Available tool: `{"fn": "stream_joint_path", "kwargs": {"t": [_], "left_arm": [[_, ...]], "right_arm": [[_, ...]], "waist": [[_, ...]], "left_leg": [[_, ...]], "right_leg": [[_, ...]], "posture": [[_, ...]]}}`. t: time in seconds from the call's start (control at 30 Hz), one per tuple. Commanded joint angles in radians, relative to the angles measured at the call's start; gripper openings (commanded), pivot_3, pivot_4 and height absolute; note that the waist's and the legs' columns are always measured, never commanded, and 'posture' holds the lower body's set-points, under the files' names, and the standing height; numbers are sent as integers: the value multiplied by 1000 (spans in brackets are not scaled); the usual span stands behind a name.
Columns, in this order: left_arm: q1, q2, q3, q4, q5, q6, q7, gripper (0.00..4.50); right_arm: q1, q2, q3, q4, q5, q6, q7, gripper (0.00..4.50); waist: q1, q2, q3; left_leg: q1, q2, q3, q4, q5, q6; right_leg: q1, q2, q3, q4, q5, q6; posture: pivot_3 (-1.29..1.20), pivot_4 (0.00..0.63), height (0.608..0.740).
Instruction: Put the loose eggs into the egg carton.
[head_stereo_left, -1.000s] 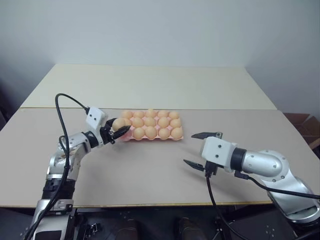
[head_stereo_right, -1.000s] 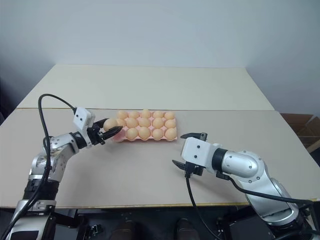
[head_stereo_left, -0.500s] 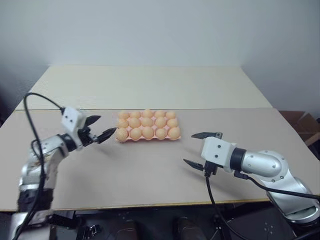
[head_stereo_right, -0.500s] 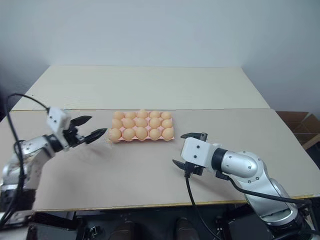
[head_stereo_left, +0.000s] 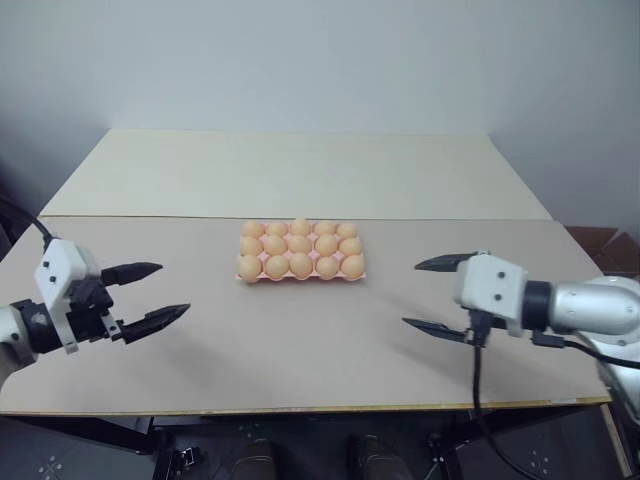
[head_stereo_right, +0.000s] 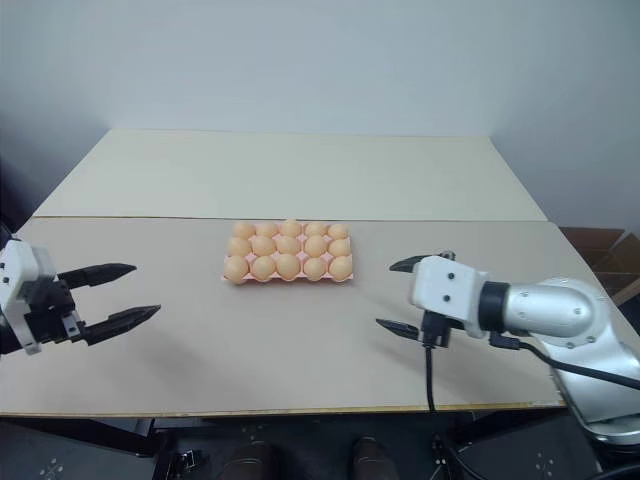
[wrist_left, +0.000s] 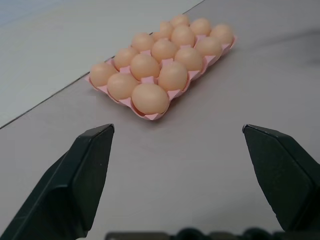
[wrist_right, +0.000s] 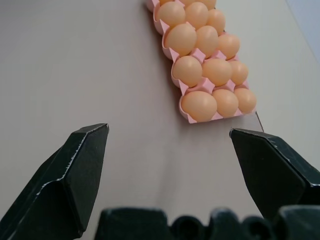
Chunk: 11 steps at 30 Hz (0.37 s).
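Eggs fill every cup of the pink egg carton at the middle of the tan table, three rows of five with no gap showing, and none lies loose on the surface around it.

The left gripper hangs over the table's near left corner with its two black fingers spread wide and nothing between them. A second ago it stood at the carton's left end with one egg pinched between those fingers; half a second ago the fingers had parted beside the tray, and it has since drawn back toward the table's edge. That egg now sits in the near corner cup at the left end, the one closest in the left wrist view, touching its neighbours and seated level with them.

The right gripper is likewise splayed and empty, hovering above bare table on the right, well apart from the carton; it has drifted a little outward over the same second. Its wrist view looks along the tray's full rows.

By the look of the full tray and both arms pulling clear, the last egg has just been placed and the job appears complete.
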Motion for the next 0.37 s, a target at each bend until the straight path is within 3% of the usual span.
{"fn": "stream_joint_path", "kwargs": {"t": [0.03, 0.37], "left_arm": [[2, 40, 52, -26, -39, 35, -24, 4476], [-20, 45, 49, -22, -34, 73, 45, 4476]], "right_arm": [[18, -33, -78, 4, 28, -43, 31, 4500], [-1, -43, -41, 44, 20, -70, 10, 4500]], "waist": [[0, 0, 0], [0, 0, 0]], "left_leg": [[0, 0, 0, 0, 0, 0], [0, 0, 1, 0, 0, 0]], "right_leg": [[0, 0, 0, 0, 0, 0], [0, 0, 0, 0, 0, 0]], "posture": [[0, 150, 740], [0, 150, 740]]}}
